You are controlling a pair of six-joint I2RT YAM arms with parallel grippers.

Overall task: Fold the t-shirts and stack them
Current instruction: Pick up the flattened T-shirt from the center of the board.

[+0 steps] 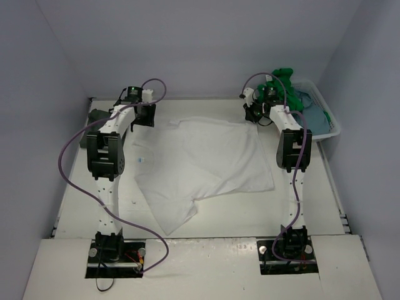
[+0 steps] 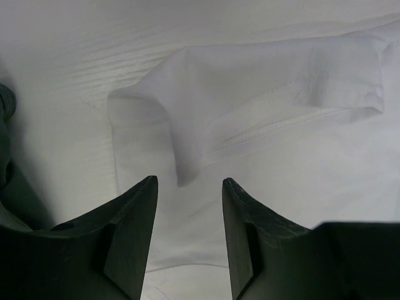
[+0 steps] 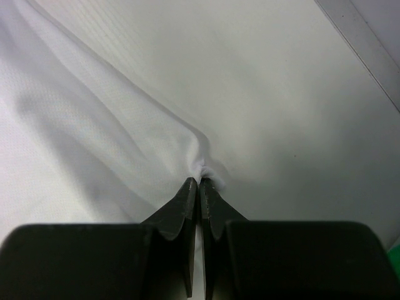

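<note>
Here, in the top external view, we see the white t-shirt (image 1: 206,159) spread over the middle of the table (image 1: 75,206), partly folded, with a loose flap trailing toward the near edge. The left gripper (image 1: 145,117) is at its far left corner and the right gripper (image 1: 253,115) at its far right corner. A dark grey-green t-shirt (image 1: 94,122) lies folded at the far left, behind the left arm. The bright green t-shirt (image 1: 281,78) and a blue-grey t-shirt (image 1: 310,103) sit in the white basket (image 1: 331,128) at the far right. From up here we cannot tell how either pincer stands.

The left wrist view settles one: the left gripper (image 2: 189,182) is released, jaws apart with nothing between them, just short of a doubled-over part of the white t-shirt (image 2: 262,75). The dark grey-green t-shirt (image 2: 5,119) shows at the left edge.

The right wrist view settles the other: the right gripper (image 3: 200,182) is clenched on a small pinch of the white t-shirt (image 3: 94,112), with creases running out from the nip.

We judge the cloth thin, light and limp, so it will sag and drag rather than hold a shape. The best hold is on a hem or corner, with both far corners lifted together so the edge comes up level.
</note>
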